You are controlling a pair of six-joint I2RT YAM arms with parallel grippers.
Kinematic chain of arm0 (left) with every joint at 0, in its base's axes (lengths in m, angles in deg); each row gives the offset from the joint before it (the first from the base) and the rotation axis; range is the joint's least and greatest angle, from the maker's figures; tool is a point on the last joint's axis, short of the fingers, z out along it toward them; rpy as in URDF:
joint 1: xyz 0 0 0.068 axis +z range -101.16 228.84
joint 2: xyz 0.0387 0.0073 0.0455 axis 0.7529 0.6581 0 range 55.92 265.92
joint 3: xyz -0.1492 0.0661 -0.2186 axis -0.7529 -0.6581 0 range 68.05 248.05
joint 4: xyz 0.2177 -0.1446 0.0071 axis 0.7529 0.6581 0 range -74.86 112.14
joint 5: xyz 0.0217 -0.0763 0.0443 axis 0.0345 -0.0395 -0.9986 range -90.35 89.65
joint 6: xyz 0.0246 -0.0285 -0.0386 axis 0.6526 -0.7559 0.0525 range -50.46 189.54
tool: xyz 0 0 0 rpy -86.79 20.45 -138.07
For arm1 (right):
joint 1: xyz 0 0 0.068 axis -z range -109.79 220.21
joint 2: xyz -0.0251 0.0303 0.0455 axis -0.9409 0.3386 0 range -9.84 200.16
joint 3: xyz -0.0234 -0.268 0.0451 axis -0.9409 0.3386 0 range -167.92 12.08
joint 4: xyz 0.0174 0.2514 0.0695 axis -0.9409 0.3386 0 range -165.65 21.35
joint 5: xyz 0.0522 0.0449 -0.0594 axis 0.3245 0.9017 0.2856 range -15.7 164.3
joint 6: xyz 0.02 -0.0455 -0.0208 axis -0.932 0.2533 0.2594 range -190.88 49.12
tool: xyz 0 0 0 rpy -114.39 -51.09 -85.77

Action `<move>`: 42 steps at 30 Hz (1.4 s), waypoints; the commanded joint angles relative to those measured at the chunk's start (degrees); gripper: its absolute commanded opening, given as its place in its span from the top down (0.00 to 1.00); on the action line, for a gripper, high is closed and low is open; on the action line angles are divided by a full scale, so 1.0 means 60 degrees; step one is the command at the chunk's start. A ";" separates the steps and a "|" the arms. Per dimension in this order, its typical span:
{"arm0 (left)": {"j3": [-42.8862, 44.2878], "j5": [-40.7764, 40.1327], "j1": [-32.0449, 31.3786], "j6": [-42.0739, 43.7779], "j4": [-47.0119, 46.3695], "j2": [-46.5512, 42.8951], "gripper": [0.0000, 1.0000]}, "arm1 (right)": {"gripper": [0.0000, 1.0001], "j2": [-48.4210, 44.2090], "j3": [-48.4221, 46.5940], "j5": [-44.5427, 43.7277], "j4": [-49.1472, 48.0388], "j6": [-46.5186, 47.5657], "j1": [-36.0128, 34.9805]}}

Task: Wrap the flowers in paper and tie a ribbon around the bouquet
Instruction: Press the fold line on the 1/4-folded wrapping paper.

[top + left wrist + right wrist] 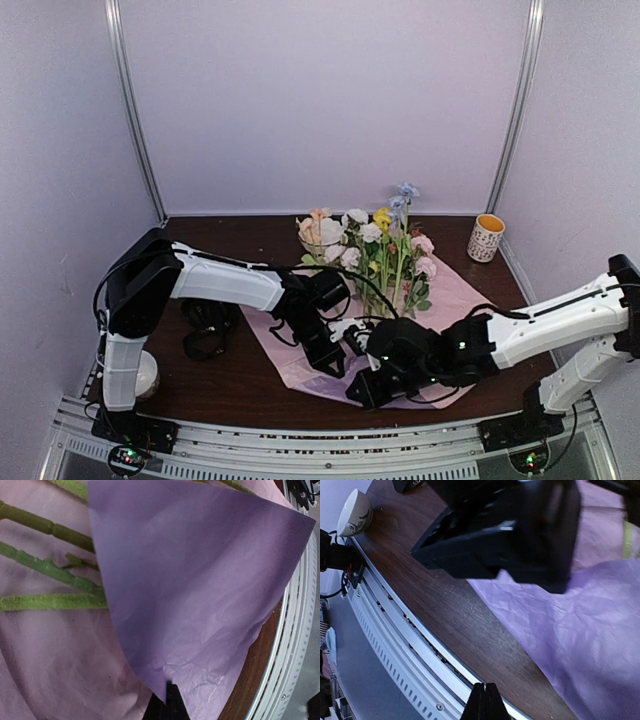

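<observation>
1. Pinching the paper, the left gripper sits at the bottom centre of its wrist view, jaws closed narrow on the lower tip of a lilac flap.
2. That flap is turned over so its lilac face shows. It fills the right half of the frame and lies across the green stems, which run in from the left over the paper's pale pink face.
3. Seen from above, the paper lies spread pink side up on the dark wooden table in the middle of the frame, with both grippers over its near edge.
4. The flowers lie along the sheet, their white, peach, yellow, pink and blue heads toward the back wall and their stems toward the arms.
5. The right gripper shows at the bottom centre of its wrist view, fingertips pressed together with nothing between them, above the metal rail along the table's near edge.
6. The left gripper's black body fills the top of that view, with lilac paper below it at the right.
7. The ribbon lies in black loops on the table left of the paper, apart from both grippers.
8. A patterned cup stands at the table's upper right corner. A white bowl sits in the upper left of the right wrist view.
</observation>
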 commanded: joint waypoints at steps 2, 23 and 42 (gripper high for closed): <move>-0.0012 0.0130 0.0096 0.0163 -0.0013 0.0191 1.00 | 1.00 0.1648 -0.0882 -0.0769 0.0640 0.0735 -0.0227; 0.0156 0.0145 0.0104 0.0229 0.0189 0.0337 1.00 | 1.00 -0.1872 0.2935 -0.1303 0.3370 -0.3019 0.0009; 0.0107 0.0349 0.0104 0.0310 0.0186 0.0315 1.00 | 1.00 -0.0062 0.0238 -0.1429 -0.1604 0.0831 -0.0026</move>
